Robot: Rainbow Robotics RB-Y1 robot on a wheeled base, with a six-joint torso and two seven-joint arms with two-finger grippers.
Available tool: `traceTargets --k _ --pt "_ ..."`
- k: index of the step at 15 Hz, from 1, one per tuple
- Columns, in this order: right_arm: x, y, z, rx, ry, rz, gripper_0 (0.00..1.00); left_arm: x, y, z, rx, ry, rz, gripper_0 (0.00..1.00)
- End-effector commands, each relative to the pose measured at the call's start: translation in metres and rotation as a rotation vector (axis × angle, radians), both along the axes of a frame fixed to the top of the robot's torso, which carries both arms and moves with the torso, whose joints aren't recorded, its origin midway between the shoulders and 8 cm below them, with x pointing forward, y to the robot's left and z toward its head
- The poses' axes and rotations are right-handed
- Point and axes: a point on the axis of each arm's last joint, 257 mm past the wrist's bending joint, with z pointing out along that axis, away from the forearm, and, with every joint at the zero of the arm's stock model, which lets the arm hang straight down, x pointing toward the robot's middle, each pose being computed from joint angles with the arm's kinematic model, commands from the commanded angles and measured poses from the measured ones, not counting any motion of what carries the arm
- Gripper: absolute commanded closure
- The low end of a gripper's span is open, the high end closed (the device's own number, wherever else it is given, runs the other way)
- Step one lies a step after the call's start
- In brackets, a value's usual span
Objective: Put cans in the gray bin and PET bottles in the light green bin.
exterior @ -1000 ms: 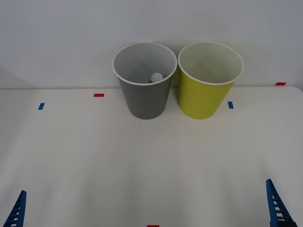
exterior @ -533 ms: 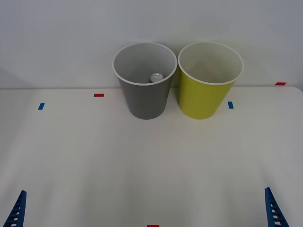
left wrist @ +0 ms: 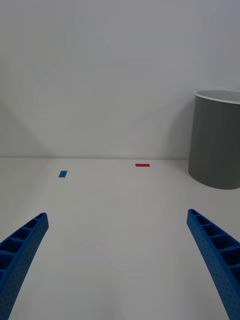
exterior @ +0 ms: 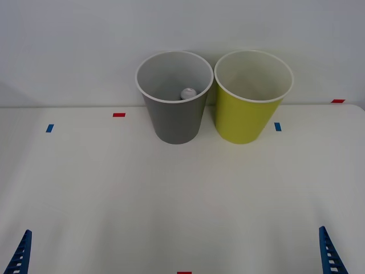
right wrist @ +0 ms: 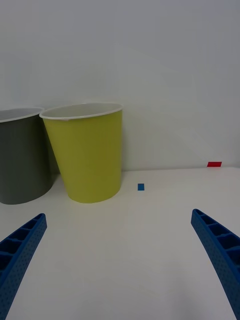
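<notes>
Both ribbed blue grippers' jaws spread empty, left gripper (left wrist: pixel 119 260), right gripper (right wrist: pixel 119 260), silver-topped can (exterior: pixel 188 93) inside tapered gray bin (exterior: pixel 174 123)

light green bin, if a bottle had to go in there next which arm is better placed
Probably the right. The light green bin stands on the robot's right, beside the gray bin, and the open right gripper faces it at the table's near edge. The open left gripper is on the gray bin's side.
</notes>
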Motion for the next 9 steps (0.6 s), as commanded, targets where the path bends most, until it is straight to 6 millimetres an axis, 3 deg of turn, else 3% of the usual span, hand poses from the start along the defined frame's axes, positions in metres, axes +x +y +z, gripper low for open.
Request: traceTargets --k 1,9 --pt "0.0000 0.0000 -0.0001 0.000 0.000 0.000 0.00 0.0000 0.0000 0.0000 0.000 0.000 0.000 0.05" --pt "0.0000 0.0000 -0.0001 0.000 0.000 0.000 0.00 0.0000 0.0000 0.0000 0.000 0.000 0.000 0.05"
